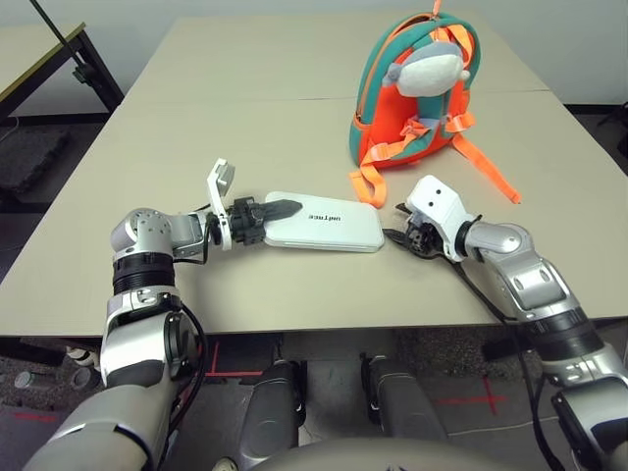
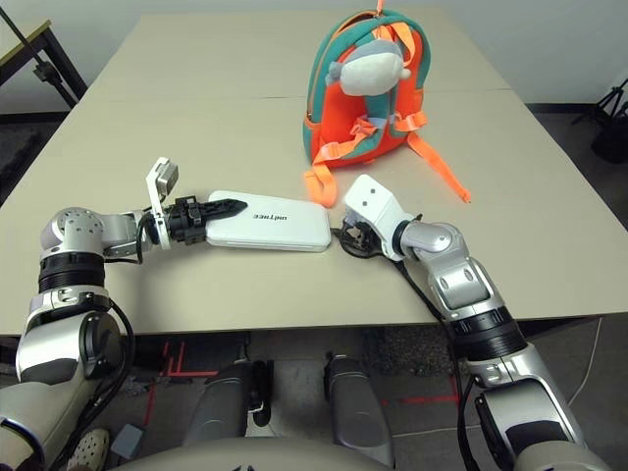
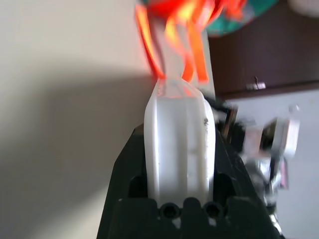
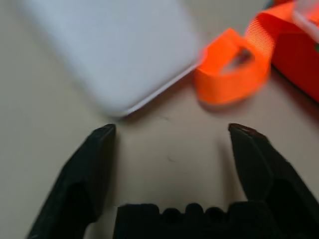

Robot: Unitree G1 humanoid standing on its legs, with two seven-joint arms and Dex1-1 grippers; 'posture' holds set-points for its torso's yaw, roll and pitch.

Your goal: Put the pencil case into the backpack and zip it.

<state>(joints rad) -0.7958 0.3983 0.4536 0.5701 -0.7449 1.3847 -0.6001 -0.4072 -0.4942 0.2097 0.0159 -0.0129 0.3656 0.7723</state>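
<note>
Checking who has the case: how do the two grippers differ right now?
The left gripper is shut on one end of the pencil case; the right gripper stands open with nothing between its fingers. The left touches the case; the right sits just off its other end. Both sit low over the table, pointing toward each other.

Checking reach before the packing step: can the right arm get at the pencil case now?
Probably yes. The right gripper, fingers open, sits just off the pencil case on bare table; the left gripper already holds the case's far end.
</note>
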